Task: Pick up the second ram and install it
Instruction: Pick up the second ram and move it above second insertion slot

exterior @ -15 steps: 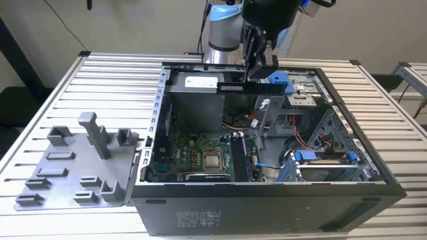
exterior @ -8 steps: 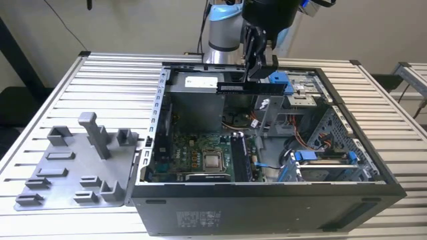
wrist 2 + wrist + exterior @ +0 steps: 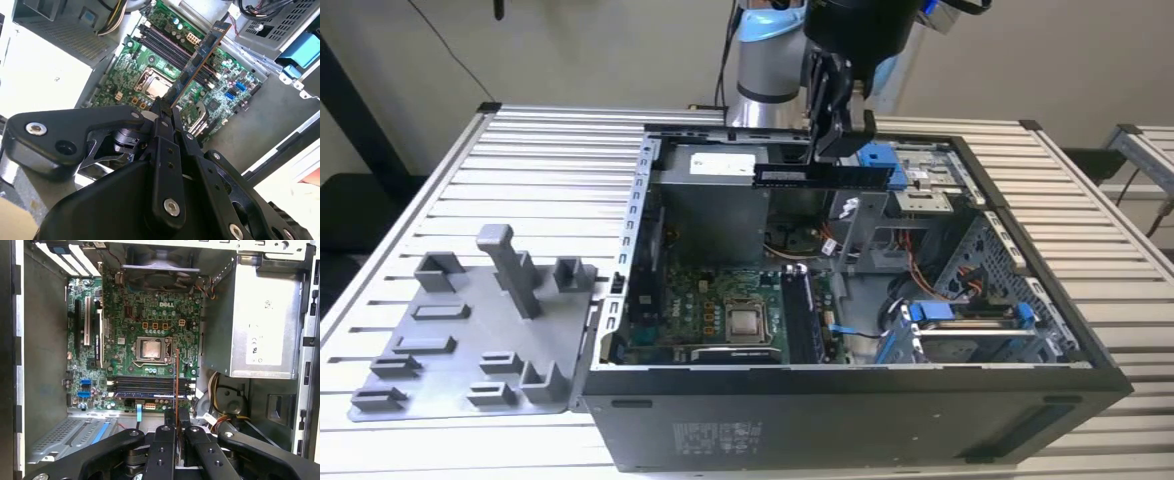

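The gripper point(image 3: 838, 152) hangs in the upper centre of the exterior view, over the open computer case point(image 3: 854, 405). Its fingers are closed on the second ram point(image 3: 821, 176), clamping the stick near its middle. In the exterior view the ram is a dark horizontal bar. It is held clear above the case interior, in front of the power supply point(image 3: 714, 165) and well above the motherboard point(image 3: 707, 300). In the second wrist view the ram point(image 3: 197, 62) projects straight out from the fingertips of the gripper point(image 3: 164, 112) over the motherboard point(image 3: 150, 60). In the first wrist view the ram point(image 3: 176, 382) is seen edge-on as a thin line that crosses the memory slots point(image 3: 145, 386) beside the processor socket point(image 3: 150, 349). A grey tray point(image 3: 447, 352) lies on the slatted table point(image 3: 547, 140) at the exterior view's left, beside the case.
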